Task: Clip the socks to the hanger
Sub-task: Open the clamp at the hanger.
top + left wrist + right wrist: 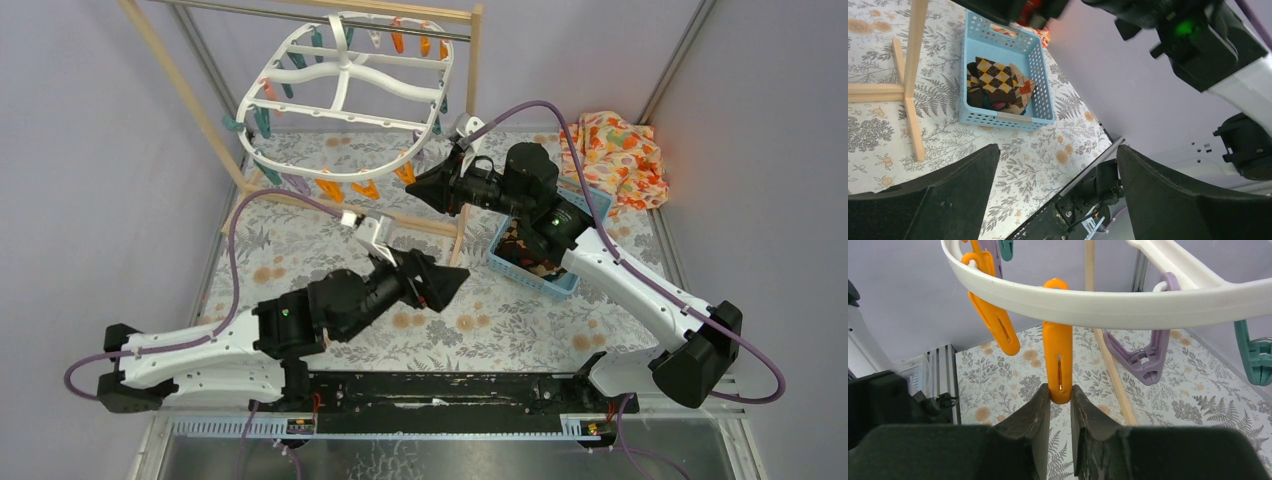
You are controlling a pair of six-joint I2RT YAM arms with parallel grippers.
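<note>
The socks [998,82] were seen heaped in a blue basket [1044,70] on the bench [878,135], well apart from both claws. The brown, tan-checked sock was uppermost. The others under it could hardly be made out, and in the top view the basket was largely covered by the right arm.

The hanger [1108,310] was hung from the wooden rack [910,75]. The lower end of an orange peg [1058,355] on its rim was pinched between the nearly closed fingers of the right claw [1060,390]. A purple peg [1148,360] hung just beside it.

The left claw [1057,150] was held wide apart and empty above the bench (the basket lay beyond it). A floral cloth [615,155] lay at the far corner.
</note>
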